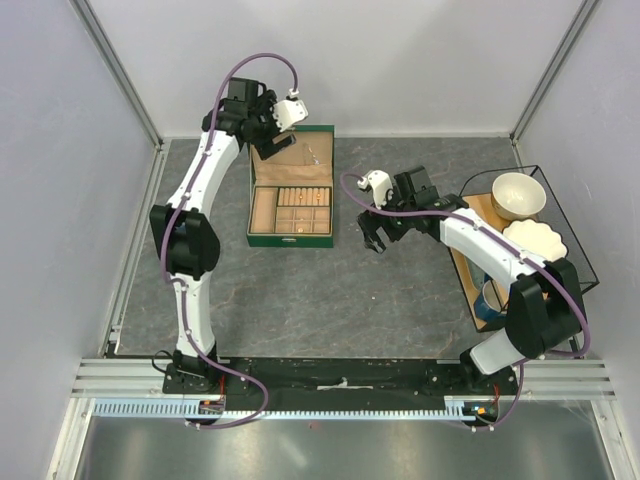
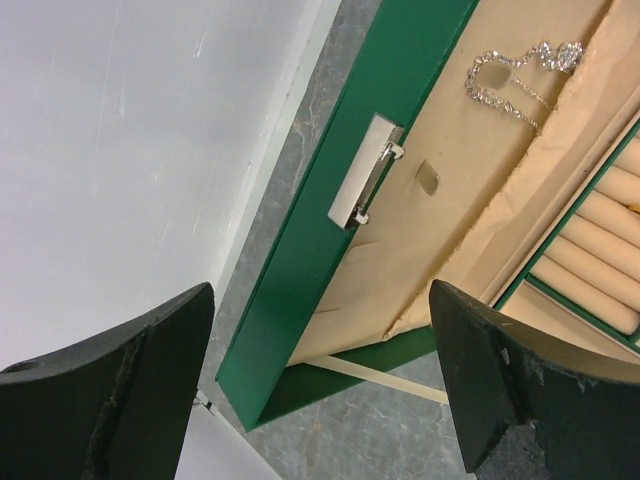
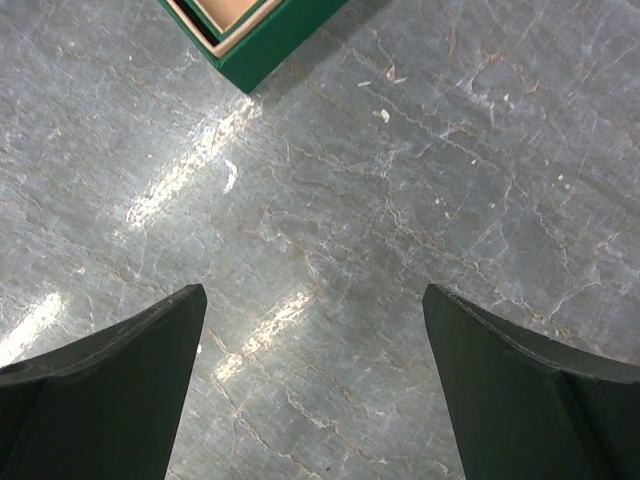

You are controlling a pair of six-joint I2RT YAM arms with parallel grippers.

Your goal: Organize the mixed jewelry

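Note:
An open green jewelry box (image 1: 290, 238) with tan compartments lies at the back left of the table, its lid (image 1: 305, 152) laid back. In the left wrist view a sparkling silver jewelry piece (image 2: 515, 75) rests on the lid's tan lining (image 2: 440, 230), near a silver clasp (image 2: 366, 170) and the tan ring rolls (image 2: 600, 235). My left gripper (image 1: 272, 140) (image 2: 320, 390) is open and empty, above the lid's far left corner. My right gripper (image 1: 375, 240) (image 3: 315, 380) is open and empty over bare table, right of the box, whose corner (image 3: 255, 45) shows. No bangle shows.
A black wire basket (image 1: 570, 215) at the right holds a cream bowl (image 1: 518, 194), a white scalloped dish (image 1: 535, 240), a blue cup (image 1: 487, 300) and a wooden board. White walls enclose the table at the back and sides. Tiny white specks (image 3: 382, 115) lie on the marble.

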